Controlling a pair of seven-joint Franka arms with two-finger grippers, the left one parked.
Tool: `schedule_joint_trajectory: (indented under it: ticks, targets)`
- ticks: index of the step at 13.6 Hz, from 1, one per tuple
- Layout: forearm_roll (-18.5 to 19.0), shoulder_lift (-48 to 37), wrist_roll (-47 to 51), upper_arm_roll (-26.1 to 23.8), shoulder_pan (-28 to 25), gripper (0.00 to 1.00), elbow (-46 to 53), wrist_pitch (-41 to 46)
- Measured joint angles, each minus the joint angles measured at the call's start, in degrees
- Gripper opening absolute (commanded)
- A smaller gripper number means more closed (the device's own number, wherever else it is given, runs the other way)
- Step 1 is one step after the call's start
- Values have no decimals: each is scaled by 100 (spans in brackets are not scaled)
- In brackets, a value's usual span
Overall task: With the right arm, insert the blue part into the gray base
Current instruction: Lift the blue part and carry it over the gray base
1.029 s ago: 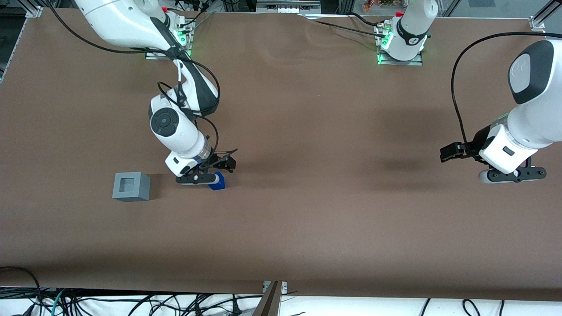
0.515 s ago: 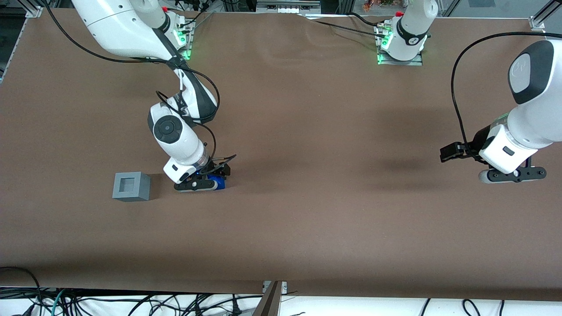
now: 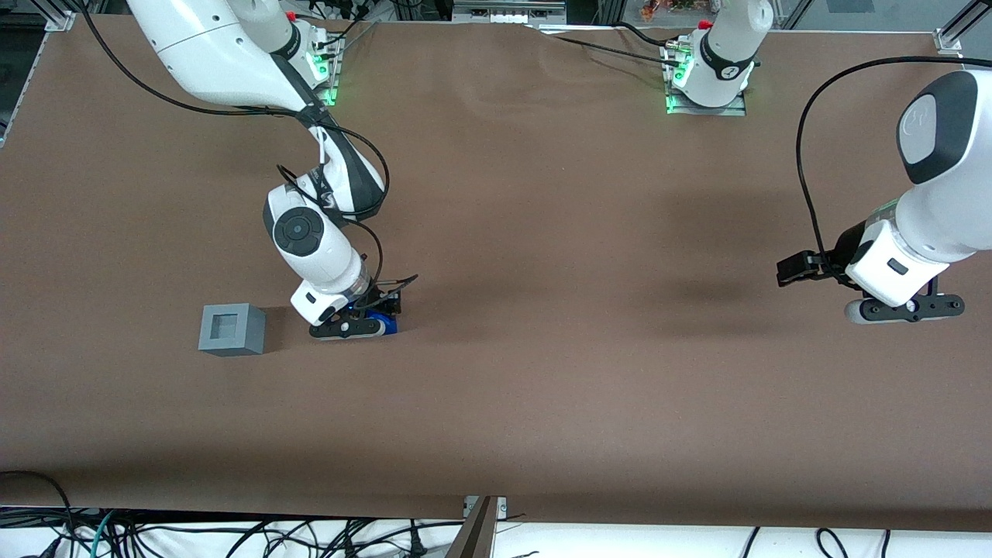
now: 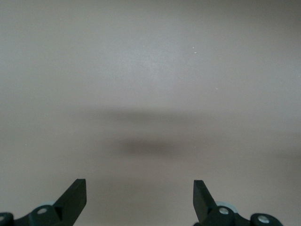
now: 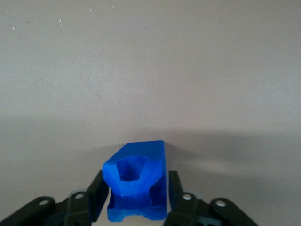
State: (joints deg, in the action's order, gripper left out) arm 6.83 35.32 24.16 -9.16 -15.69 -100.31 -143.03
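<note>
The blue part (image 3: 387, 325) lies on the brown table, mostly covered by my right gripper (image 3: 370, 319), which is low over it. In the right wrist view the blue part (image 5: 136, 183) sits between the two black fingers (image 5: 99, 188), its hollowed end facing the camera. My gripper (image 5: 137, 179) is closing on it, one finger on each side. The gray base (image 3: 231, 329), a light-gray cube with a square socket in its top, stands on the table a short way from the gripper, toward the working arm's end.
The brown table (image 3: 542, 372) stretches wide around both things. The parked arm (image 3: 903, 271) hangs over its own end of the table. Cables lie along the table's near edge (image 3: 232, 535).
My gripper has come down from just above and beside the blue part to a lower place over it. The fingers are now closing on it. The gray base has not moved.
</note>
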Motion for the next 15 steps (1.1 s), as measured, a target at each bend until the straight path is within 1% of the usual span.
schedule_joint_trajectory:
  ticks: [2,4,6,8,10,11,13,15]
  targets:
    - [22,-3,-87,16,82,28,171,251]
    - [23,-68,-432,26,239,28,535,1067]
    - [2,-285,-936,34,513,28,865,1915]
    - [-199,-564,-1710,52,929,28,1012,2454]
    - [-304,-784,-2488,144,1346,28,1026,2740]
    - [-326,-838,-2787,272,1500,28,1026,2807]
    - [-362,-859,-3199,648,1621,28,1013,2823]
    - [-496,-858,-3435,986,1638,28,931,2821]
